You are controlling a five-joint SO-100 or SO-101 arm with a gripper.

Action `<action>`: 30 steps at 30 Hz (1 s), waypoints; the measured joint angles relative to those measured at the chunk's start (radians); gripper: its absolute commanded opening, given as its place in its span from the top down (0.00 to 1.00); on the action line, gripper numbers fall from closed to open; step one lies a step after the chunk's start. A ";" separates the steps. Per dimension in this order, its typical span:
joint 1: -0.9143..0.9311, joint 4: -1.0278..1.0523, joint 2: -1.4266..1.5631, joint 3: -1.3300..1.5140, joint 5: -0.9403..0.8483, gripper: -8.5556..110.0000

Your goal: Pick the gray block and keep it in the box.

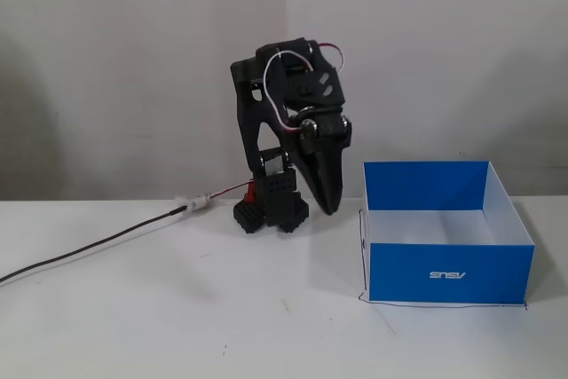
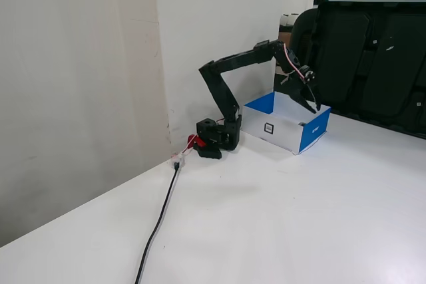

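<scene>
Blue cardboard front and back, white sides and floor, the open-topped box [image 1: 451, 274] carries an upside-down ASUS logo on the table [image 1: 177, 308]; the empty end effector [image 1: 327, 209] looks closed.

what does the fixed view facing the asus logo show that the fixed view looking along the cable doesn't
Only the logo-facing view: the white upside-down ASUS logo on the blue front of the box, and a pen line drawn on the table around it.
Only the cable-side view: a square label on a white side of the box, and dark chairs behind.
Both: the black arm, the gripper pointing down with jaws together, the box, and the cable. The gray block is clear in neither.
</scene>
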 measured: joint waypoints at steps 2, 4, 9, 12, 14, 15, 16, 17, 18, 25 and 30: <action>0.018 -0.052 0.035 0.077 -0.002 0.93; 0.046 -0.091 0.060 0.129 -0.003 0.93; 0.097 -0.189 0.133 0.258 -0.006 0.93; 0.126 -0.244 0.181 0.336 -0.003 0.93; 0.121 -0.288 0.212 0.387 -0.005 0.93; 0.121 -0.311 0.224 0.416 -0.006 0.93; 0.121 -0.336 0.239 0.445 -0.006 0.93; 0.129 -0.365 0.262 0.476 -0.006 0.93; 0.143 -0.394 0.291 0.512 -0.006 0.93; 0.150 -0.523 0.410 0.681 0.041 0.93; 0.138 -0.588 0.500 0.782 0.063 0.93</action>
